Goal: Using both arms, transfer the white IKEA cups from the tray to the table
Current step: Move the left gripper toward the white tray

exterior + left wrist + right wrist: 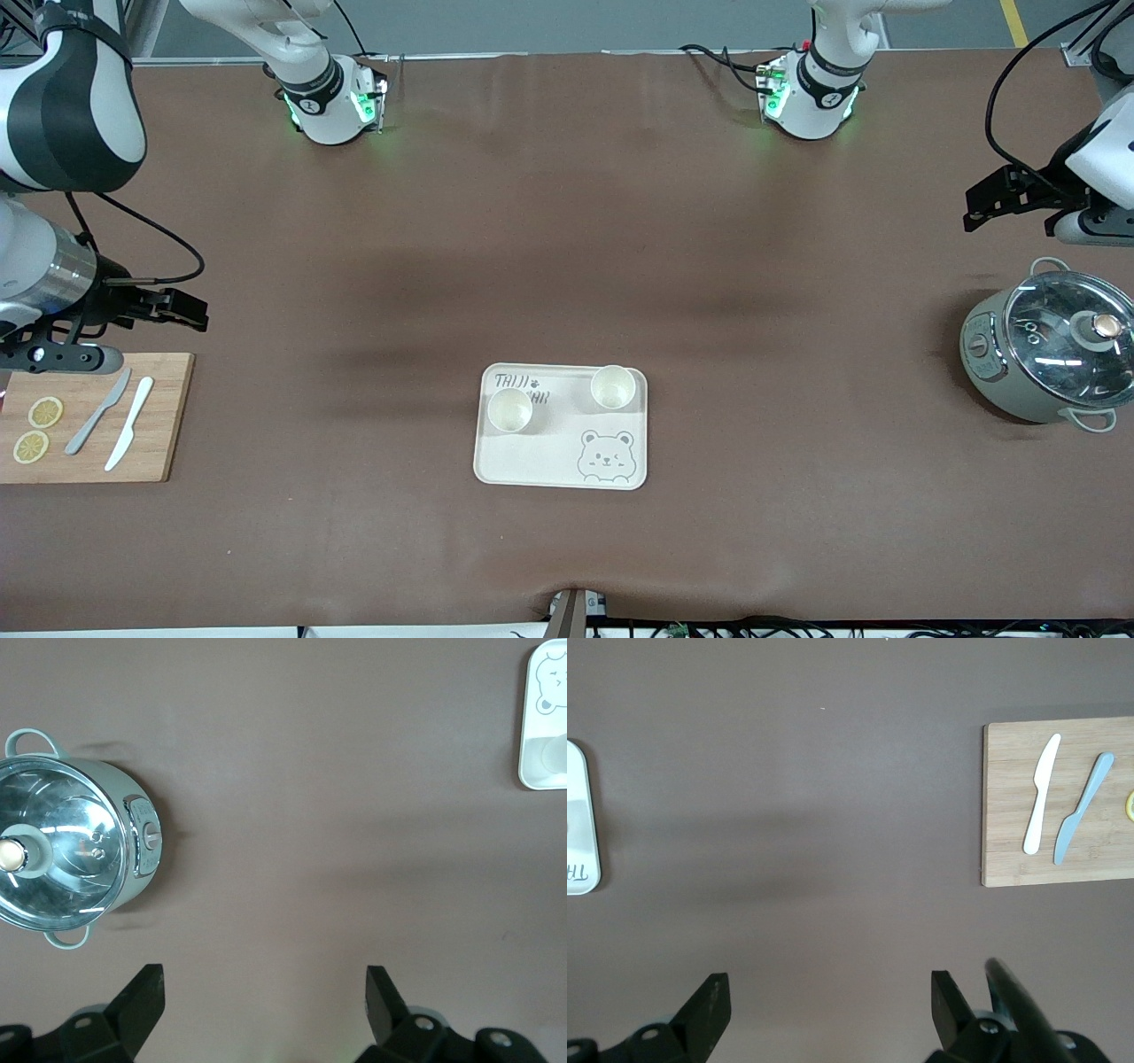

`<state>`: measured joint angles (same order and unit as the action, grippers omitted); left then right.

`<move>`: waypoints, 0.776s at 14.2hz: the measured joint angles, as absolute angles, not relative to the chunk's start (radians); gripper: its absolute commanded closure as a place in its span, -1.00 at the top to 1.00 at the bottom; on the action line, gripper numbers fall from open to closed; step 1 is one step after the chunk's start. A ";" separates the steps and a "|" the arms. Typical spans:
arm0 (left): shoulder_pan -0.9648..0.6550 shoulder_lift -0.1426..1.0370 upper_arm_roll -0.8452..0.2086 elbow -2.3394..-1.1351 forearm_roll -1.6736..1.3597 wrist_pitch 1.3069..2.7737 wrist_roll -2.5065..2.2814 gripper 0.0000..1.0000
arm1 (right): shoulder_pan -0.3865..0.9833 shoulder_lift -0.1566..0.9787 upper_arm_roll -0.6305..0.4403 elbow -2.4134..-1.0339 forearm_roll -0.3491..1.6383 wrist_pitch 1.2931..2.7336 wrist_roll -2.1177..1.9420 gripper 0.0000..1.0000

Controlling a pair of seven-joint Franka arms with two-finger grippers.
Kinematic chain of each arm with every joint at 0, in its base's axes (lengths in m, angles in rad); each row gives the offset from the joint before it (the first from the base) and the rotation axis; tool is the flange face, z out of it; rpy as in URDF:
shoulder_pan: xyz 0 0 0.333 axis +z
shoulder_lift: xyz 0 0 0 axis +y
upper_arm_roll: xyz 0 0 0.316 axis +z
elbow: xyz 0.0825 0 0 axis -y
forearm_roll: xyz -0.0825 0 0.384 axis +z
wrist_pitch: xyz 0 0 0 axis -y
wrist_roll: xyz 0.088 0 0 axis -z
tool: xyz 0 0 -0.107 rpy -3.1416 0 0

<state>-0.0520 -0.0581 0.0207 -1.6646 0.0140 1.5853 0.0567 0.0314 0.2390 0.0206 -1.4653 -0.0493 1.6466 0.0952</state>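
Front view: both white IKEA cups stand on the tray, lower centre. The right gripper, jaws apart, hangs mid-left; the left gripper, jaws apart, upper right.

Left wrist view: tray at the upper right edge.

Right wrist view: tray at the left edge.

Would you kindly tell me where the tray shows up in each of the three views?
Front view: tray low in the middle, both cups on it.
Left wrist view: one end at the upper edge, bear drawing showing.
Right wrist view: a sliver at the side edge, lettering showing.
Shared landmark: the brown table.
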 measured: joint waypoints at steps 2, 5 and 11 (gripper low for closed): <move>-0.052 -0.058 0.021 -1.665 0.014 1.585 0.057 1.00 | 0.031 0.239 0.020 -1.466 -0.049 1.647 0.095 1.00; -0.055 -0.057 0.020 -1.661 0.014 1.587 0.057 1.00 | 0.031 0.239 0.020 -1.466 -0.049 1.647 0.095 1.00; -0.070 0.018 -0.011 -1.591 0.014 1.593 0.038 1.00 | 0.031 0.239 0.019 -1.466 -0.049 1.647 0.095 1.00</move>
